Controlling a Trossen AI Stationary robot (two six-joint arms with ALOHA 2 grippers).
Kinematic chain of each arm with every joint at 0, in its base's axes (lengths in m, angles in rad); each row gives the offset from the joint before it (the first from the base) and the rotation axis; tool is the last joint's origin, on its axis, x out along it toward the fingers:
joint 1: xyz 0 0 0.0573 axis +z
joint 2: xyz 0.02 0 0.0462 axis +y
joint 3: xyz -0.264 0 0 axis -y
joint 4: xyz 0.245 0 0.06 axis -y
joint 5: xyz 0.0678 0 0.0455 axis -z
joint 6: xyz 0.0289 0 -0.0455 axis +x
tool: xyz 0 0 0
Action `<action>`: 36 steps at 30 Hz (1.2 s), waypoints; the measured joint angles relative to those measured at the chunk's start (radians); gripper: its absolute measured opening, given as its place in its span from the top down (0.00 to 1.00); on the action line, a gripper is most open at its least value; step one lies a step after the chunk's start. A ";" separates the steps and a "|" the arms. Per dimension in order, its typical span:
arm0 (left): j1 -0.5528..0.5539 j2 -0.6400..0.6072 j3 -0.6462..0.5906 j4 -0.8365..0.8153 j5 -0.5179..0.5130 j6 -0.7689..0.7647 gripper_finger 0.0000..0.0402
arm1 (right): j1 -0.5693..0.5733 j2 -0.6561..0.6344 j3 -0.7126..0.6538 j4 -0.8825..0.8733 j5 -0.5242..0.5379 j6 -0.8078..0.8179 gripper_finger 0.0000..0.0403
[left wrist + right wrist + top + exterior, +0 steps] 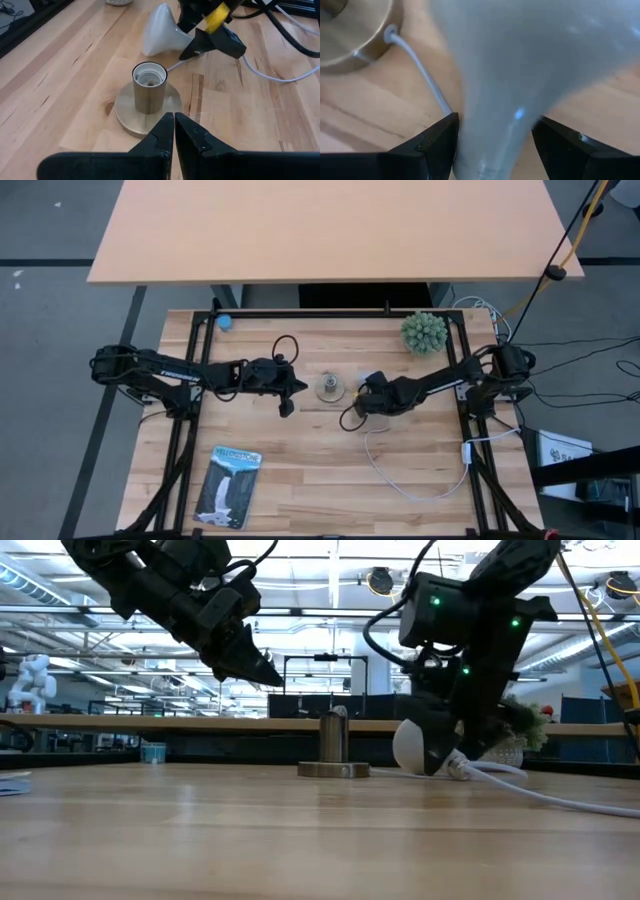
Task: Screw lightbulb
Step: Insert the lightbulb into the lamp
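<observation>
I am at the pick-up step: my right gripper point(492, 145) is down at the table with its fingers spread wide on either side of the lightbulb point(161, 34), which lies on its side on the wood just beside the socket point(149, 92), on the right arm's side of it. In the right wrist view the bulb's narrow end runs down between my two fingers point(430, 142), close to both, but I cannot say for sure that either pad is touching the glass yet, since the bulb fills that view and blurs at the edges. The white cord point(422, 75) runs from the socket base along the table right next to the bulb, near one of my fingers.

My left gripper point(174, 131) hangs above the table on the other side of the socket, fingers pressed together and holding nothing, pointed at the socket's open top.

The bulb is not yet lifted and the socket stands empty, so nearly all of the task is ahead. As I judge it, the next move calls for closing the right fingers on the bulb's tapering neck without catching the cord, firmly enough that the smooth cone does not slip out. Then I must lift it, turn the screw end downward, line it up over the socket's threaded opening, and start turning.
</observation>
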 joint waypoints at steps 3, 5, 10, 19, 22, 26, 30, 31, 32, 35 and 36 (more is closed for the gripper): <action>0.000 0.000 0.000 0.000 0.000 0.000 0.95 | -0.006 -0.001 0.000 0.006 -0.007 -0.097 0.40; 0.000 0.000 0.000 -0.001 0.000 0.000 0.95 | -0.007 -0.001 0.000 0.013 -0.011 -0.132 0.40; 0.000 0.000 0.000 -0.001 0.000 0.000 0.95 | -0.019 -0.002 0.001 0.021 -0.022 -0.204 0.42; 0.000 0.000 0.000 -0.002 0.000 0.000 0.95 | -0.053 -0.026 -0.001 0.025 -0.007 -0.167 0.64; 0.000 0.000 0.000 -0.003 0.000 -0.001 0.95 | -0.064 -0.043 -0.001 0.022 -0.029 -0.200 0.64; 0.000 0.000 0.000 -0.012 0.000 -0.001 0.95 | -0.064 -0.089 -0.001 0.020 -0.025 -0.252 0.64; 0.000 0.000 0.000 -0.064 -0.006 0.000 0.95 | -0.057 -0.179 -0.001 0.003 -0.022 -0.312 0.61; 0.000 0.000 0.000 -0.076 -0.006 0.000 0.95 | -0.052 -0.207 -0.001 -0.007 -0.021 -0.329 0.61; 0.000 0.000 0.000 -0.082 -0.006 0.000 0.95 | -0.045 -0.235 -0.001 -0.015 -0.020 -0.352 0.61; 0.000 0.000 0.000 -0.082 -0.006 0.000 0.95 | -0.007 -0.314 -0.001 -0.002 0.005 -0.479 0.64; 0.000 0.000 0.000 -0.082 -0.006 0.000 0.95 | 0.008 -0.335 -0.001 0.011 0.026 -0.520 0.64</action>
